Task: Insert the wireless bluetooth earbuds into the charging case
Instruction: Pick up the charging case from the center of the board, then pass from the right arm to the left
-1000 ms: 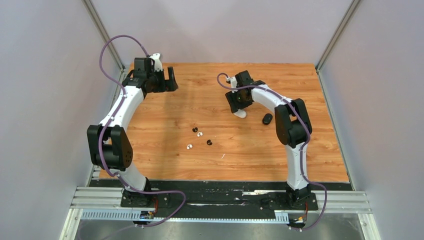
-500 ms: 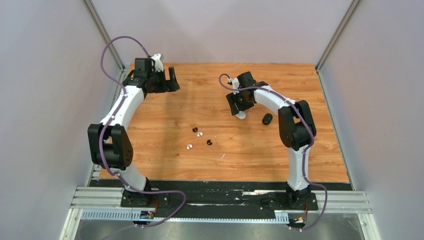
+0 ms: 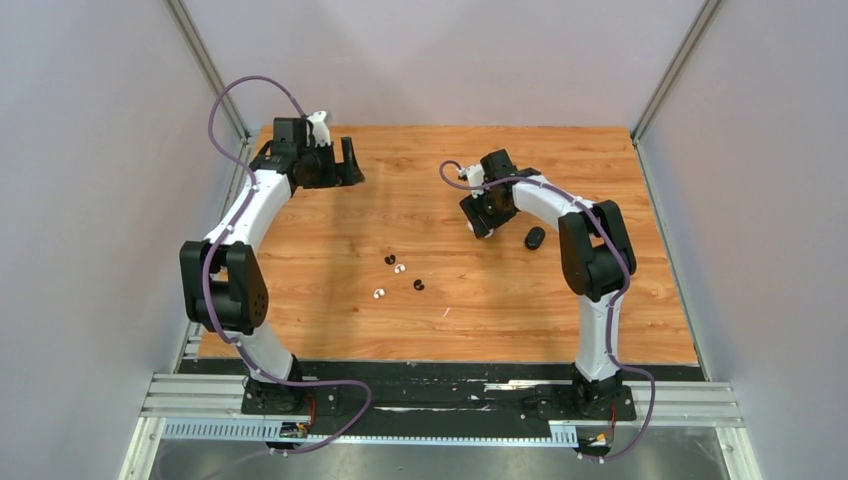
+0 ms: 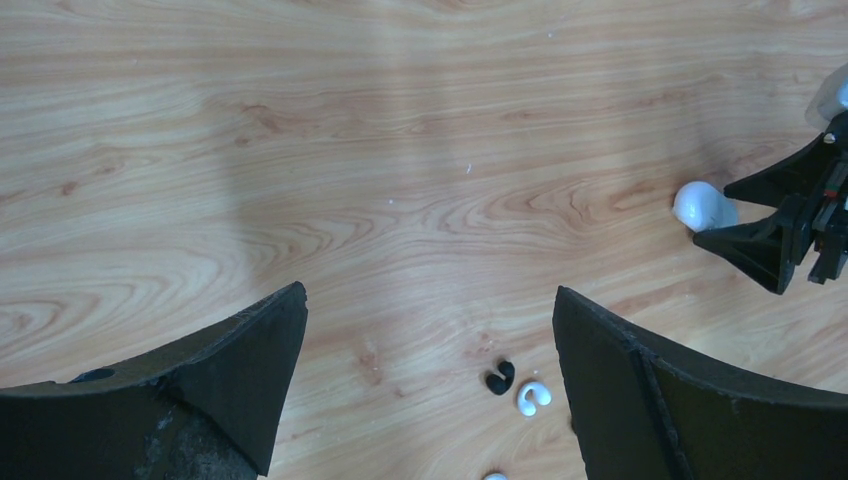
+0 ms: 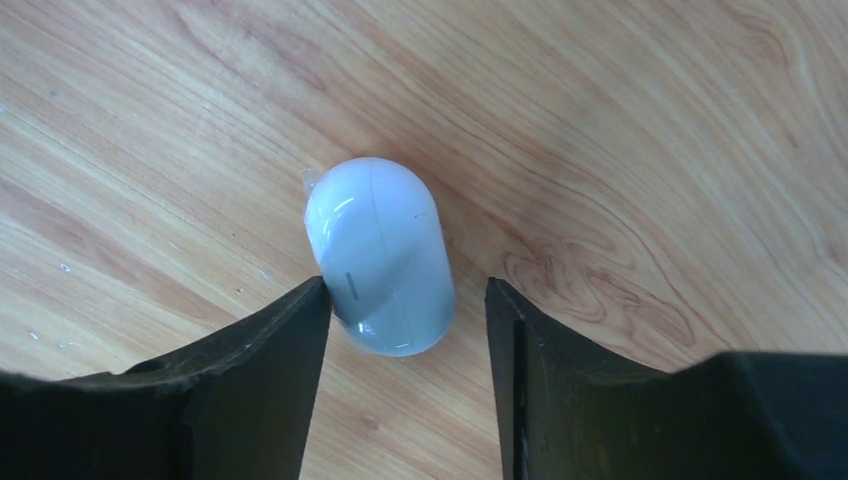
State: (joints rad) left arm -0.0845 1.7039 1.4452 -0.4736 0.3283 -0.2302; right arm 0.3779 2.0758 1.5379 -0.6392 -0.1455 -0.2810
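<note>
1. Fingers (image 5: 260, 370) of the right gripper (image 5: 407, 292) stand part-open astride the white case (image 5: 378, 240), gripping nothing. One apparently touches it; the other is clear.
2. The left gripper (image 4: 430, 295) is spread wide and empty, well left of the white case.
3. Progress is nil. All four earbuds (image 3: 399, 268) lie loose, well apart from the closed white case.
4. The white case lies flat, its long axis running along the fingers.
</note>
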